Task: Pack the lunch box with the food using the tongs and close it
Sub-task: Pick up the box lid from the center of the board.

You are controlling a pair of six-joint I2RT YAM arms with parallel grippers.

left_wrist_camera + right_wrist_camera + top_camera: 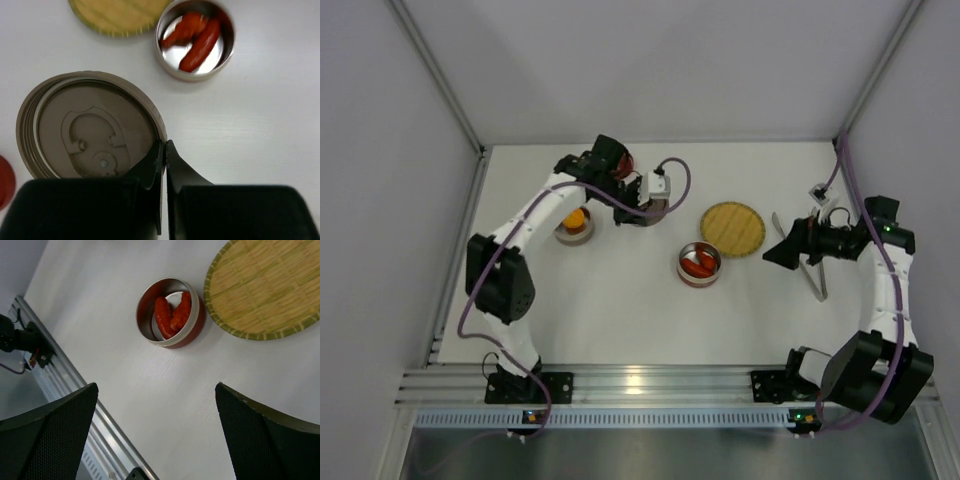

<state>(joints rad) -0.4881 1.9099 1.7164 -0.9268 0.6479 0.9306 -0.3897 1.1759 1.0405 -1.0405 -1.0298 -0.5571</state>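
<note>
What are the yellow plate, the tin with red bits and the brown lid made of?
The plate: woven bamboo or straw, judging by its matte strips. The tin: metal, mirror-shiny inside, red-coated outside. The lid: probably matte brown plastic, with moulded shapes.

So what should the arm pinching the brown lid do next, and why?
Probably carry the lid on towards the open tin. The left fingers are shut on its rim, so the grip looks made. The red pieces lie in the open tin close by, so the lid seems ready to be carried over.
</note>
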